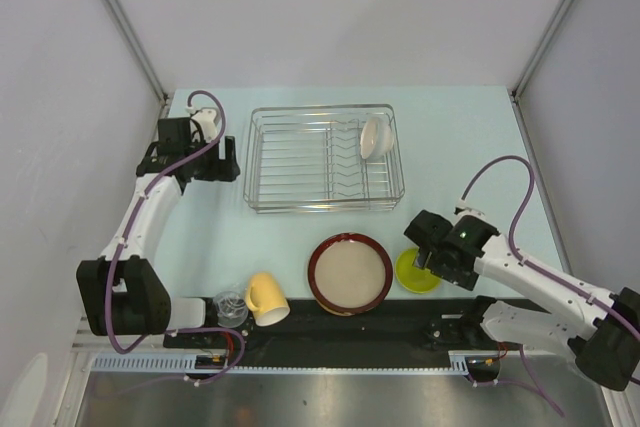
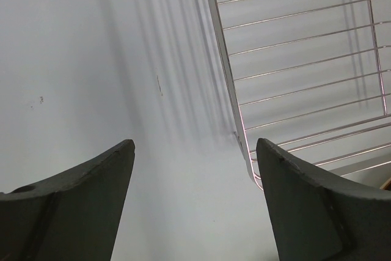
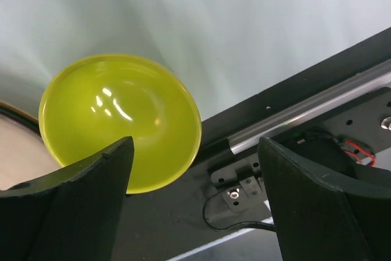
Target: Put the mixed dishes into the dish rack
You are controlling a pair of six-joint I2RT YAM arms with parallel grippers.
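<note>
Lime-green bowl [image 1: 417, 273] sits on the bench [image 1: 470, 137] at the near right, just beside the red-rimmed plate [image 1: 349, 273]. The right jaws hang directly over the bowl's near edge. In the right wrist view they stand wide apart with nothing between them. The finger [image 3: 73, 206] on the left of that view overlaps the bowl's [image 3: 119, 120] near rim, but I cannot tell whether it touches. The other finger [image 3: 317, 206] is over the black strip [image 3: 293, 114] along the bench's near edge. A sliver of the plate [image 3: 15, 145] shows at the left edge.

The left jaws are also wide apart and empty. The left arm [image 1: 150, 212] holds them over bare bench just beside the rack's [image 1: 325, 159] left side. In the left wrist view the rack's [image 2: 305, 59] rim wire runs down towards the right-hand finger [image 2: 317, 212], and its corner shows close beside that finger. The left-hand finger [image 2: 73, 212] has only bench [image 2: 91, 59] behind it.

The rack stands in the middle of the far half of the bench. The white bowl [image 1: 374, 137] is on edge among the dividers at its right end. The plate lies flat in front of the rack. The mug [image 1: 266, 298] is at the near left by the black strip, with the glass [image 1: 230, 307] just beside it on its left.
</note>
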